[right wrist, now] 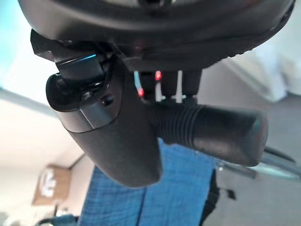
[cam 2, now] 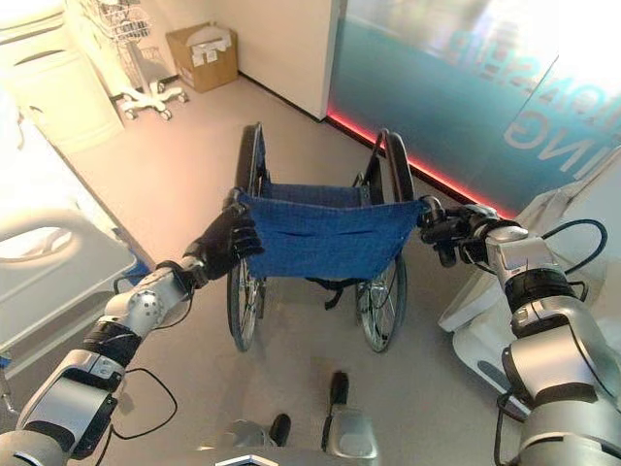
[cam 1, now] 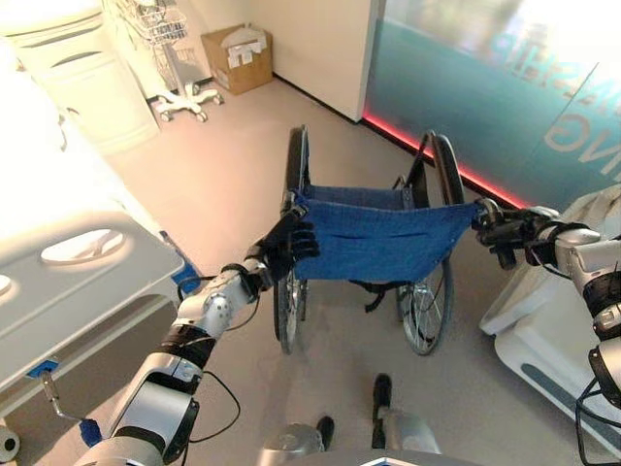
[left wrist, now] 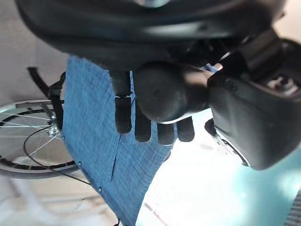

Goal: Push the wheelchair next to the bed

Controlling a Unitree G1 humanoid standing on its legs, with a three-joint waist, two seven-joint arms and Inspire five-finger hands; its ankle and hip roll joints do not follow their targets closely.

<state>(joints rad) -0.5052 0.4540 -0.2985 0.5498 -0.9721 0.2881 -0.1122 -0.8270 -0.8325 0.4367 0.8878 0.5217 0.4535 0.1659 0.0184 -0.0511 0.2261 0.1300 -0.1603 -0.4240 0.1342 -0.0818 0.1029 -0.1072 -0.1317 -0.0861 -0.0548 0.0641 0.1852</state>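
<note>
Left eye view, one wheelchair (cam 1: 374,238), two hands gripping its two handles

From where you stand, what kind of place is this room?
Most likely a hospital or care room. A white bed with side rails stands on the left, a blue-seated wheelchair is in the middle of the floor, and a wheeled stand with wire baskets sits by the far wall.

left hand (cam 1: 289,246): fingers curled, arm outstretched | right hand (cam 2: 448,231): fingers curled, arm outstretched
</note>
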